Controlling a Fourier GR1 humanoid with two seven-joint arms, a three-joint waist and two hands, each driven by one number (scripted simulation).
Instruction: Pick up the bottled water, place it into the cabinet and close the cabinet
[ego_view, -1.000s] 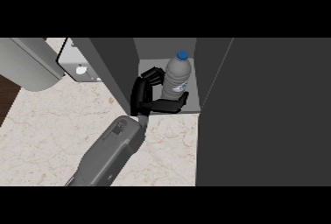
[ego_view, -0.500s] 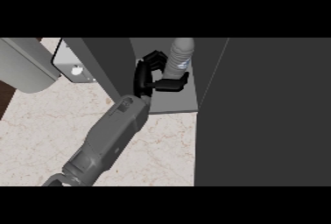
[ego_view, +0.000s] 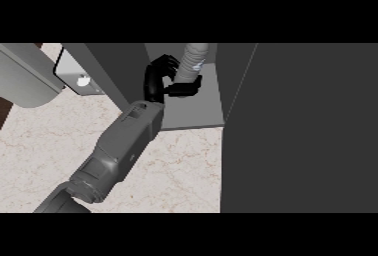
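Deeper into the cabinet (ego_view: 184, 107) than a moment ago, the left hand (ego_view: 164, 82) stays curled around the tilted bottled water (ego_view: 190, 62), which leans toward one o'clock from its palm.

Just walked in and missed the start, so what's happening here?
One hand has its fingers curled round the bottled water and holds it inside the open cabinet, above the grey shelf. The bottle is tilted, its top cut off by the view's upper edge. This is the left hand; no other hand shows. The cabinet is not closed.
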